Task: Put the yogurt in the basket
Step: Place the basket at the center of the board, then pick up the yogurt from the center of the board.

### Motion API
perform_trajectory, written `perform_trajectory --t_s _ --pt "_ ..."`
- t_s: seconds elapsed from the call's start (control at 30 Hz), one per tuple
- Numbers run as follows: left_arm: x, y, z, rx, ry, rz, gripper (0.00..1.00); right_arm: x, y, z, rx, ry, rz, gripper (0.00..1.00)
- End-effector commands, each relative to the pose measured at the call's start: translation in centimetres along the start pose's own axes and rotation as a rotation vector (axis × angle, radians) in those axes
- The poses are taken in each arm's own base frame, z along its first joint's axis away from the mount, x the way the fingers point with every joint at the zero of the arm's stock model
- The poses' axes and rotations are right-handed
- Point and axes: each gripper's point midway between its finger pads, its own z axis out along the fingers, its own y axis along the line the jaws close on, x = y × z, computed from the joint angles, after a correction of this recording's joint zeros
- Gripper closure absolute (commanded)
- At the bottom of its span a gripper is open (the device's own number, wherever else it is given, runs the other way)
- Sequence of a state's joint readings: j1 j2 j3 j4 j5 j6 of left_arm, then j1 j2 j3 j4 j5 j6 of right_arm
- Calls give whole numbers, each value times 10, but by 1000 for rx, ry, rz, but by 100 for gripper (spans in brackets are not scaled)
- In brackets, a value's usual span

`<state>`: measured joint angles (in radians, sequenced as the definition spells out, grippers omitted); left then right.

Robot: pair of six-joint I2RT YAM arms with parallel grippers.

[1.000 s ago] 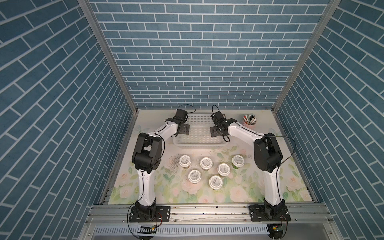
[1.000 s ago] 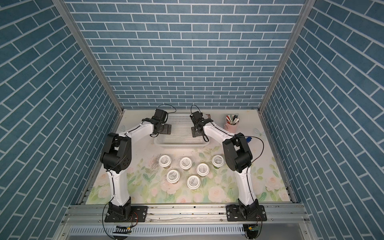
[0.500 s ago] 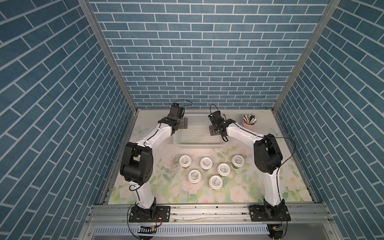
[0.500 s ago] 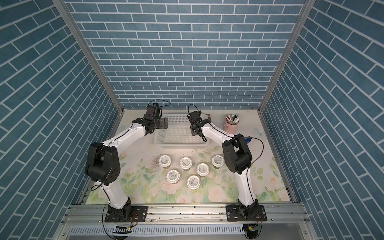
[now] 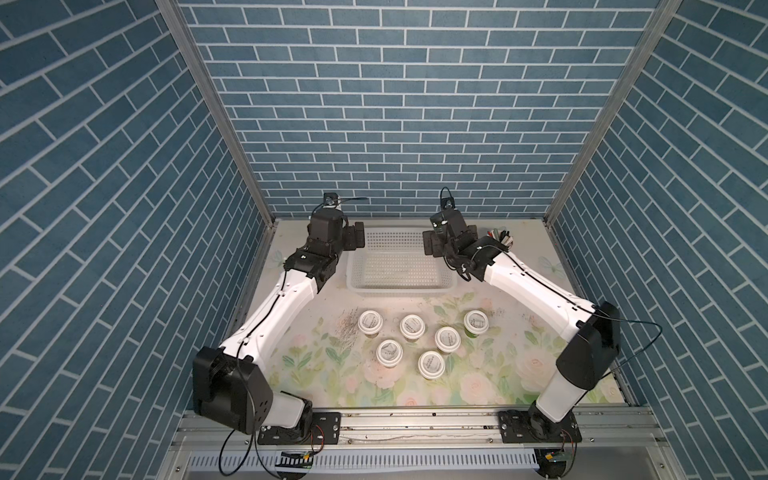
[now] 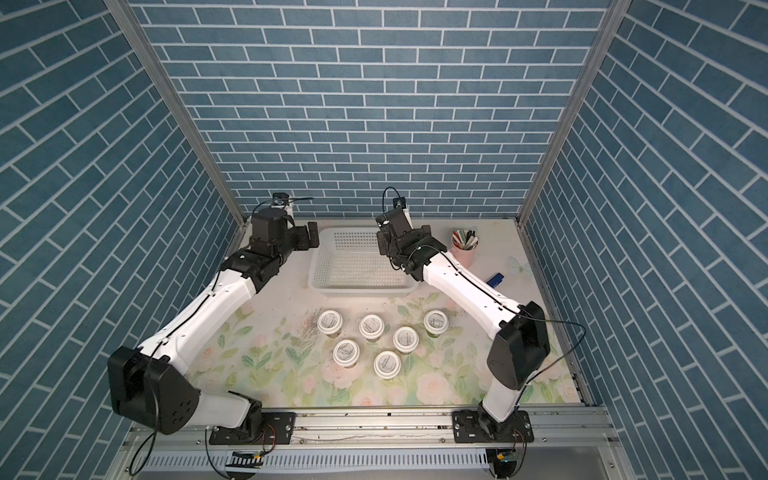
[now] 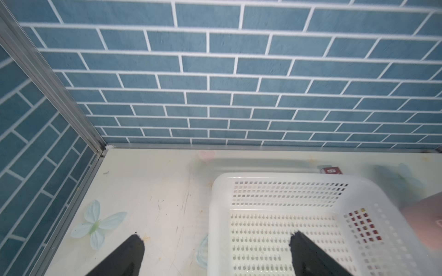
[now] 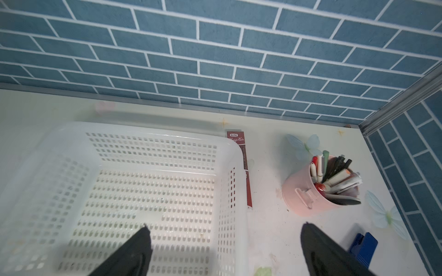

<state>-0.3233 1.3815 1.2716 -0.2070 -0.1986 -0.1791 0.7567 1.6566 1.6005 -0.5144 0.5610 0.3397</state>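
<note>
Several yogurt cups with white printed lids stand in a loose cluster on the floral mat, in the middle in both top views (image 6: 330,322). Behind them sits the white perforated basket (image 5: 401,289) (image 6: 361,291), with nothing in it. My left gripper (image 5: 348,239) (image 7: 216,236) hovers open over the basket's left wall (image 7: 216,203), one finger on each side of it. My right gripper (image 5: 451,243) (image 8: 226,227) hovers open over the right wall (image 8: 236,191) in the same way. Neither holds anything.
A pink cup of pens (image 6: 464,249) (image 8: 320,191) stands right of the basket. A blue object (image 6: 495,279) (image 8: 362,246) lies near it. A red-brown box (image 8: 244,167) lies along the basket's right side. Brick walls close in at the back and sides.
The left arm has lifted its gripper well up. The right gripper has risen too. Both stayed open; the cups and basket have not moved.
</note>
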Motion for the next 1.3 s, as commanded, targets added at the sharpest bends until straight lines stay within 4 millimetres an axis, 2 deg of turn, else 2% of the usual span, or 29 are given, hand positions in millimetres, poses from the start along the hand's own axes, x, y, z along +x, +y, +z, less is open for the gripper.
perform_trajectory --t_s 0.0,0.13,0.2,0.37,0.53,0.67,0.77,0.87,1.0,1.1,1.27 --pt "12 -6 -13 57 41 7 0 36 -14 -19 -7 118 -9 0" --pt "11 -12 -40 128 16 -43 0 84 -32 -36 7 264 -14 0" --pt "9 -18 -60 174 -13 -65 0 116 -40 -44 12 343 -7 0" --pt "9 -27 -104 246 -60 -69 0 178 -54 -56 12 464 72 0" --pt "30 -28 -124 274 -62 -39 0 214 -58 -50 2 516 135 0" --pt "50 -34 -125 302 -42 -2 0 224 -58 -43 -44 528 201 0" --pt "61 -44 -124 330 -23 41 0 229 -68 -40 -38 536 230 0" --pt "73 -58 -124 376 -2 101 0 232 -75 -37 -41 542 257 0" --pt "90 -82 -126 470 34 195 0 233 -72 -31 -68 550 272 0" --pt "93 -91 -129 496 33 224 0 233 -67 -26 -83 561 268 0" --pt "92 -95 -128 496 29 219 0 236 -62 -22 -95 580 256 0"
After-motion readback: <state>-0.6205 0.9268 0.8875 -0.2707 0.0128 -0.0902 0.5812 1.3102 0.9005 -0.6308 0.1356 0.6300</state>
